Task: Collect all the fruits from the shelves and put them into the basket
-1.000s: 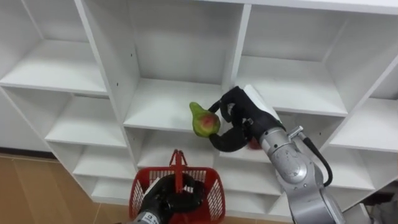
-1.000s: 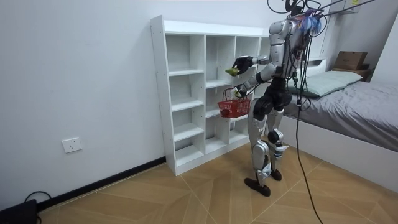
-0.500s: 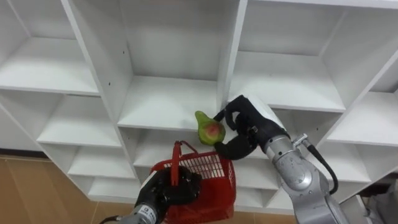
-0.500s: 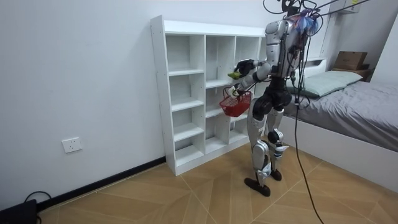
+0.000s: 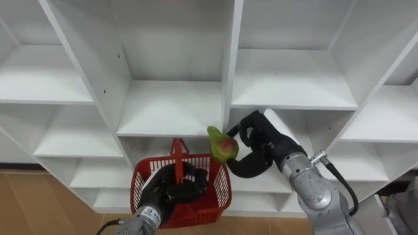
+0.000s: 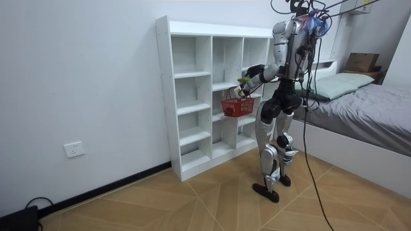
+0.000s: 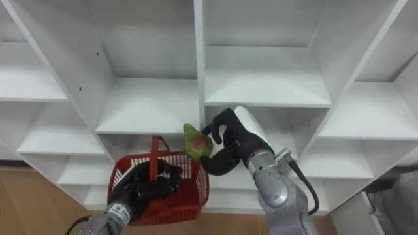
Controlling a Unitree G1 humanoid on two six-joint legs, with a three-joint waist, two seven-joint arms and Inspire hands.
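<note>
**Pear Poised at the Basket's Edge**

A green, red-blushed pear (image 5: pixel 223 146) sits clasped in the curled fingers of the robot's right hand (image 5: pixel 261 138), above the right rim of the red basket (image 5: pixel 219 189). The left hand (image 5: pixel 171 194) grips the basket's handle before the white closet (image 5: pixel 173 108). A clean drop likely means bringing the fruit over the basket's middle and lowering it before letting go. The room view adds the robot standing upright at the shelves, with a bed (image 6: pixel 366 109) behind it.

Can't see basket (image 5: pixel 219 189) floor behind left hand (image 5: pixel 171 193), nor pear's (image 5: pixel 223 145) far side under right hand (image 5: pixel 261 140).
</note>
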